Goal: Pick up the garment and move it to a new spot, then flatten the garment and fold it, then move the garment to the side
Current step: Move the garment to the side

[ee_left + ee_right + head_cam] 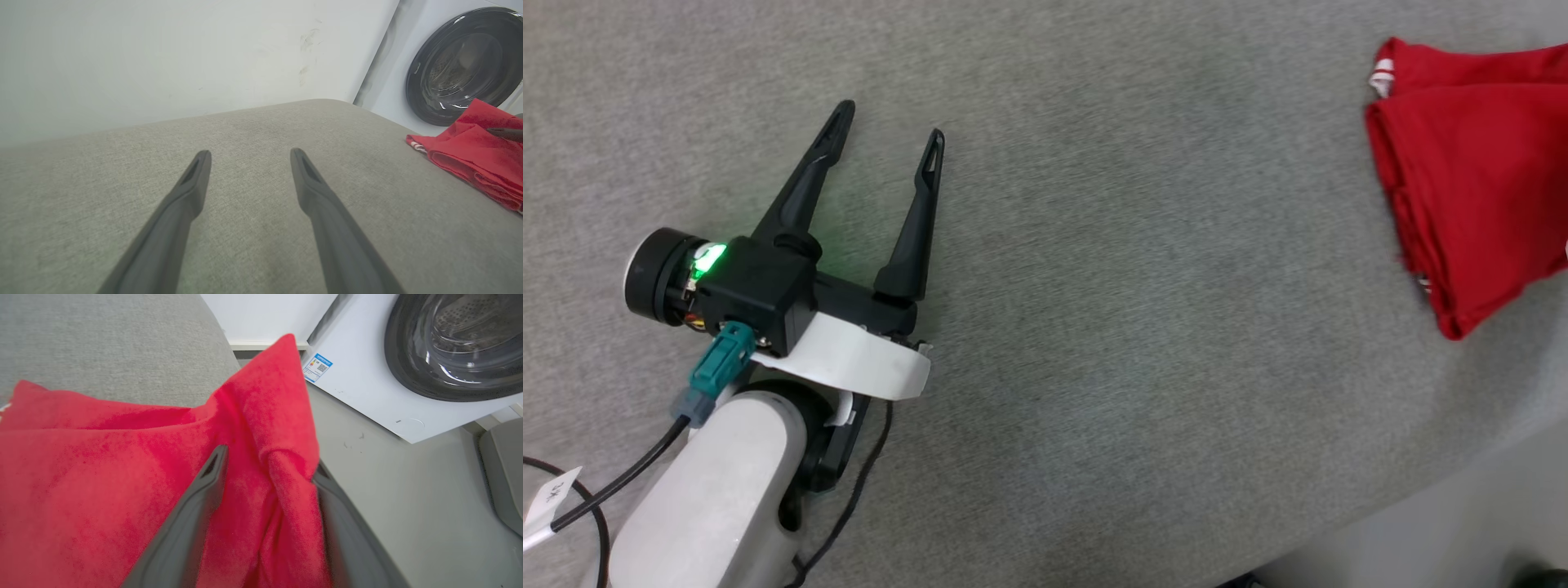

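The red garment (1478,180) lies folded at the right edge of the grey padded surface (1135,327), a bit of white striped trim showing at its upper left corner. My left gripper (892,122) rests open over bare surface far to the garment's left, holding nothing; its fingers (192,192) spread wide. In the right wrist view my right gripper (269,457) stands open with its fingers (204,490) either side of a raised ridge of the garment (102,477). The cloth covers the right fingertip. A dark fingertip of that gripper (506,132) lies on the garment (474,155).
A white washing machine (367,388) with a dark round door (461,61) stands on the floor beyond the surface's edge. A pale wall (163,53) rises behind the surface. Pale floor (1462,523) shows at the lower right. A black cable (866,482) runs along my left forearm.
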### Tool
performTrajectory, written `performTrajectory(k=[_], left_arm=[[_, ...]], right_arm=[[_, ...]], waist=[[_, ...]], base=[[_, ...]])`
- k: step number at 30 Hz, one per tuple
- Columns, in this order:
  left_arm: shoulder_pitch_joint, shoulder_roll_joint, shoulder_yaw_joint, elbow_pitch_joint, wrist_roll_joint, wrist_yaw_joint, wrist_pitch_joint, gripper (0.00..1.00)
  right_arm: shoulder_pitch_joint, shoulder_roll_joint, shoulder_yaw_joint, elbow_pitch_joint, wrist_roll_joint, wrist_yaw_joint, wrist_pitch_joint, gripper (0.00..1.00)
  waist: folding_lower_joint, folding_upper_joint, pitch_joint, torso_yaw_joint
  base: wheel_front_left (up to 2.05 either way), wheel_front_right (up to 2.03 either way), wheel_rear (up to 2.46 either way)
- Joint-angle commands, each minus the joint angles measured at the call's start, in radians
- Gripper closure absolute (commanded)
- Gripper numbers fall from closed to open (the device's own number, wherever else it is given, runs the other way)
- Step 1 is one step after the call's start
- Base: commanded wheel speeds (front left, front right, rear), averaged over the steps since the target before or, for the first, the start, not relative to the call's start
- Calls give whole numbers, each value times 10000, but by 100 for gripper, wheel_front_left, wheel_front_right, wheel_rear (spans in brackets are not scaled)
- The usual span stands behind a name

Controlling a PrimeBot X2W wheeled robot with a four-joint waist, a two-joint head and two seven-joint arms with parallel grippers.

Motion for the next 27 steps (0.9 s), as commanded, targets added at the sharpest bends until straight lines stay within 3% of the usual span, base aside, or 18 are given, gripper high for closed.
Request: performTrajectory(k=[1,7,14,19,27], left_arm=[[-121,40,22,3,42,-40,-20,0],[159,-77,31,357,-143,15,-303,0],[880,-400,221,1002,-566,276,-952,0],[1643,-637,469,1396,-956,503,-1271,0],[2863,-944,916,1772,-1489,842,-1566,0]], right_arm=[[-160,103,-394,314,-292,-10,-310,0],[-77,121,-1756,998,-1179,-10,-1172,0],[539,301,-1755,574,-1389,-9,-1851,0],[1569,907,-1267,-777,-1201,-9,-1951,0],[3959,2051,-197,-3547,-516,-9,-1131,0]], waist=[[-2,0,162,154],[-2,0,-325,223],[-2,0,-1771,430],[-2,0,-2952,821],[-2,0,-4204,1764]], base=[[0,0,0],[0,0,0],[0,0,0],[0,0,0],[0,0,0]])
